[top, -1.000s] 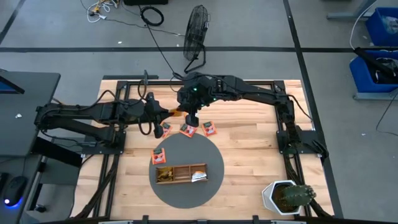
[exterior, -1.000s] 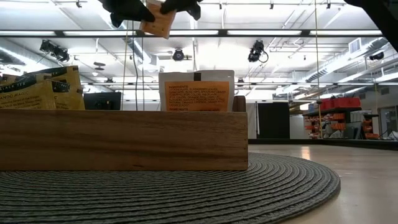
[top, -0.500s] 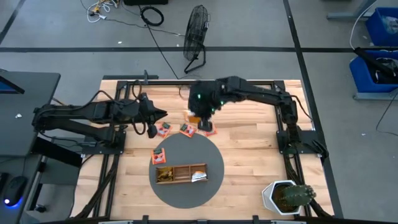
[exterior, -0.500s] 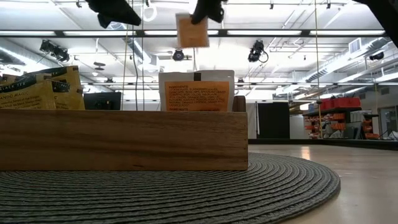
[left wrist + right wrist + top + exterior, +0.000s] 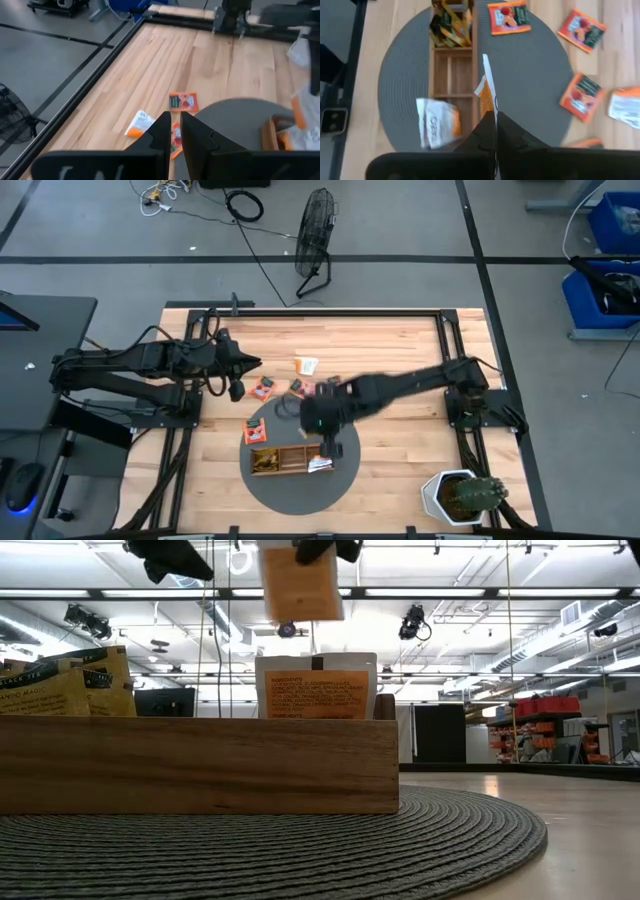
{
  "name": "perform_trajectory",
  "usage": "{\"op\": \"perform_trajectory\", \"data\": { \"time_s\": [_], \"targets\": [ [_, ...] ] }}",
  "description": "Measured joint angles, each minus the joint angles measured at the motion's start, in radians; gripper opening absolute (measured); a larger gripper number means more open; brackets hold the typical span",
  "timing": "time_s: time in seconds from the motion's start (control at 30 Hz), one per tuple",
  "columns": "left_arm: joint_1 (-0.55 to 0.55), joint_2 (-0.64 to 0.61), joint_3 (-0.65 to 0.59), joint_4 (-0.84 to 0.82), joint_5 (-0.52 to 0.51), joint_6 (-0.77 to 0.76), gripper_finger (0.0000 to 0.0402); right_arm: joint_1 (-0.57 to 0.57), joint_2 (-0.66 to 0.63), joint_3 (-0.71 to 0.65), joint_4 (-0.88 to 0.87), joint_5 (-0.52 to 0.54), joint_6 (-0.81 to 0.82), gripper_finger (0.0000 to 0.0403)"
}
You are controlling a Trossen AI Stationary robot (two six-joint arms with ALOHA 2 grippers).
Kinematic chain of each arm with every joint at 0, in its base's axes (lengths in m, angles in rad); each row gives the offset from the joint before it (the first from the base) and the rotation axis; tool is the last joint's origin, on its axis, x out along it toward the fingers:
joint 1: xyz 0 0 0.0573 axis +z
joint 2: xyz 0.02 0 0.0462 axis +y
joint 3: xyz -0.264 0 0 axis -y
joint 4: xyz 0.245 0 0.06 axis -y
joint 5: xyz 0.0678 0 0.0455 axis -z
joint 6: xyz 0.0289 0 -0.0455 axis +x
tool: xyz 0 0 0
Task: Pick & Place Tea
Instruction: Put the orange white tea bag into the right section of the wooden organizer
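Observation:
My right gripper (image 5: 495, 117) is shut on one orange-and-white tea sachet (image 5: 300, 585), high over the grey round mat (image 5: 345, 430), beside the wooden tray (image 5: 290, 458). The tray stands on the mat with yellow sachets (image 5: 450, 25) at one end and a white-and-orange one (image 5: 437, 122) at the other. More sachets lie flat: one on the mat (image 5: 509, 17), others on the wood (image 5: 263, 388) (image 5: 306, 365). My left gripper (image 5: 173, 125) waits at the table's left, a narrow gap between its fingers, nothing in it. My right gripper pinches the sachet's top edge (image 5: 300, 550) between its two fingers, which slant down from above. The sachet hangs upright below the fingers, clear of tray and mat. The wrist view shows it edge-on (image 5: 487, 95).
A potted cactus (image 5: 465, 495) stands at the table's near right corner. The black frame rails (image 5: 320, 310) run along the table's edges. Bare wood lies to the right of the mat.
My right gripper has carried the sachet from beside my left gripper at the far middle of the table toward the near edge and down, over the mat by the tray. My left gripper has come away from the sachet and drawn back toward the left edge.

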State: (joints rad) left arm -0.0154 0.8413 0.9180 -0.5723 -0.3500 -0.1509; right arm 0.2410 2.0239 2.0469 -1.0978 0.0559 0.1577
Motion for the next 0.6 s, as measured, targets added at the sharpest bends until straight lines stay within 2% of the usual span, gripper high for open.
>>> {"op": "perform_trajectory", "data": {
  "time_s": [0.1, 0.37, 0.6],
  "targets": [
    [0.0, -0.005, 0.0, -0.018, 0.002, -0.002, 0.0046, 0.05, 0.001, -0.071, 0.082, 0.066, 0.028, 0.0],
    [0.0, -0.008, 0.0, -0.055, 0.054, 0.0, 0.0046, 0.118, 0.001, -0.211, 0.24, 0.145, 0.156, 0.0],
    [0.0, -0.007, 0.0, -0.056, 0.059, 0.002, 0.0046, 0.139, 0.0, -0.285, 0.332, 0.165, 0.178, 0.0]
  ]
}}
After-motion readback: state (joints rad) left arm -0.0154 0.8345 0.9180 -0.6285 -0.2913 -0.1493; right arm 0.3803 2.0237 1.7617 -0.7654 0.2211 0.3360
